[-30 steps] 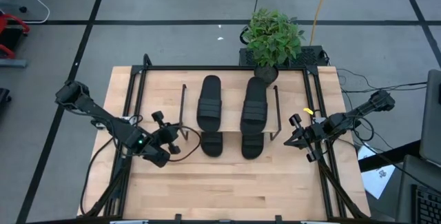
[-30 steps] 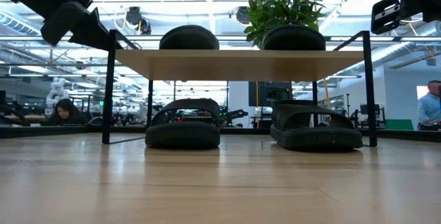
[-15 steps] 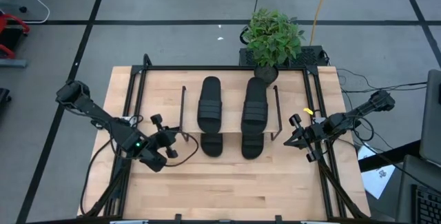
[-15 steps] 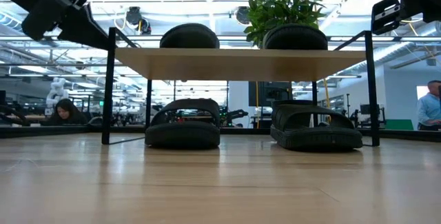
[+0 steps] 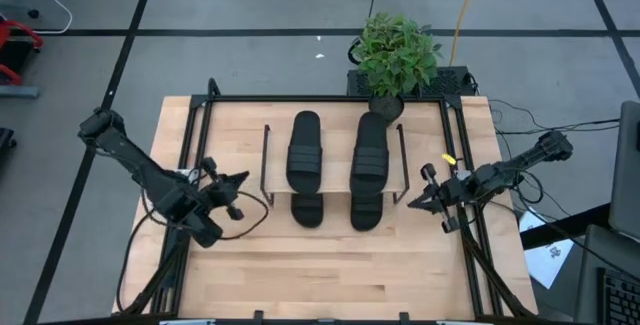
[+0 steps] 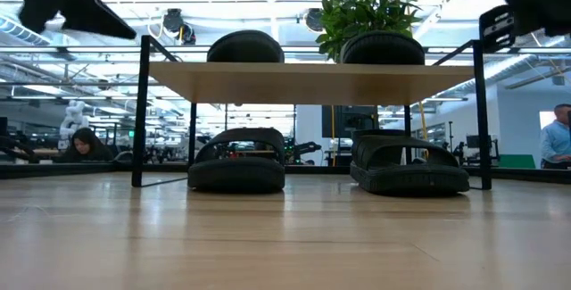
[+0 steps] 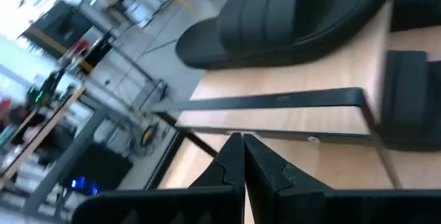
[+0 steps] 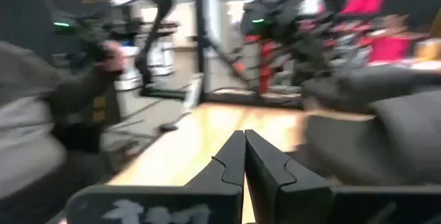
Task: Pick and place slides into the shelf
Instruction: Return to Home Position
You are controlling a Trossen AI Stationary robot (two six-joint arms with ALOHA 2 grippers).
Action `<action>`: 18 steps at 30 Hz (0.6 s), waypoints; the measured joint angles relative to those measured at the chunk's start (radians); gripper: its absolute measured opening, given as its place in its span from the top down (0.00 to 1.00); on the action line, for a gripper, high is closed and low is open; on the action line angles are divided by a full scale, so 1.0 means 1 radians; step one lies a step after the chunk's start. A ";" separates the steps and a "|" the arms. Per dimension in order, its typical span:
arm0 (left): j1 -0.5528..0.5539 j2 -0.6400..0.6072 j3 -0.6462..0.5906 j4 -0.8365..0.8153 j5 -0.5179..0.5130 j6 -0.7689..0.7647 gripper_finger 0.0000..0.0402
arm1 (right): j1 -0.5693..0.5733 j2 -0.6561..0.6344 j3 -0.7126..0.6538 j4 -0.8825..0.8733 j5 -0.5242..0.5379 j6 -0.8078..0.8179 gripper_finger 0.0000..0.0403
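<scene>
Two black slides (image 5: 304, 150) (image 5: 369, 155) lie side by side on the shelf's light wooden board (image 6: 308, 83). Two more (image 6: 236, 163) (image 6: 409, 165) rest on their soles on the table under it, their near ends sticking out (image 5: 308, 208) (image 5: 366, 211). My left gripper (image 5: 240, 181) is shut and empty. It hovers left of the shelf and points at the shelf's left end. In its wrist view the shut tips (image 7: 242, 141) face the board's edge (image 7: 275, 110). My right gripper (image 5: 412, 201), also shut and empty, hovers just right of the shelf.
A potted plant (image 5: 396, 55) stands at the table's far edge behind the shelf. Black rails (image 5: 192, 155) (image 5: 462, 155) run along the table's left and right sides. Bare wood (image 5: 330, 270) lies between the shelf and the near edge. People sit in the room beyond (image 6: 85, 143).
My left gripper has drawn back from the shelf's left end toward the table's left edge, staying shut, and its tip has swung toward the far side. In the low view it has moved farther from the shelf frame. All the slides have stayed put.
</scene>
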 joint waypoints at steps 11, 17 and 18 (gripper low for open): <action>-0.070 -0.268 -0.017 0.522 0.302 0.798 1.00 | 0.000 0.000 0.092 -0.116 0.014 -0.097 1.00; 0.066 -0.408 -0.131 0.902 0.833 1.165 1.00 | -0.001 0.000 0.123 -0.119 0.013 -0.149 1.00; 0.104 -0.423 -0.148 0.923 0.848 1.178 1.00 | -0.001 0.000 0.127 -0.119 0.013 -0.148 1.00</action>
